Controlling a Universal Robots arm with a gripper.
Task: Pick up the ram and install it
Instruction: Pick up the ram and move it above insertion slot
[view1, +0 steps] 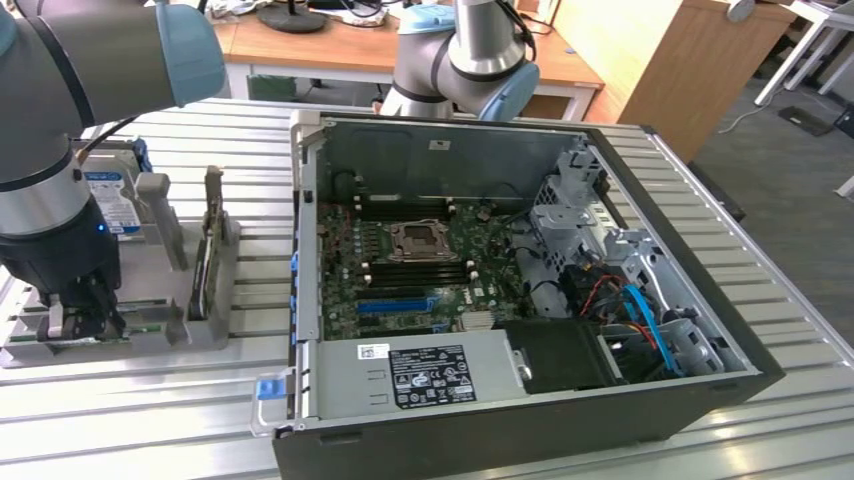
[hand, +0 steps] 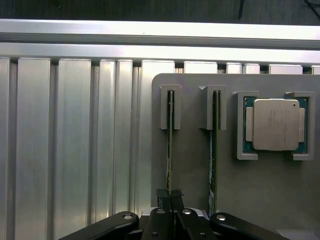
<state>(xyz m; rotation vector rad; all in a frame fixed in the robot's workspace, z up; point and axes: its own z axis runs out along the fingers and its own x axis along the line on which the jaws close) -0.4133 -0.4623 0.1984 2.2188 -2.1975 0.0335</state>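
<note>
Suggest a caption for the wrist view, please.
Pincer closed on the ram standing edgewise in its grey holder, silver CPU chip alongside.

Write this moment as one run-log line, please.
tool: shut on ram | ram: on edge in grey holder | second stick: in neighbouring slot

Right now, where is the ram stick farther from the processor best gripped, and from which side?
Pinch the ram stick across its two flat faces at the upper long edge, coming straight down from above. It stands on edge in the grey holder, one end in a bracket, so only that thin edge is exposed. The jaws sit closed on it that way.
</note>
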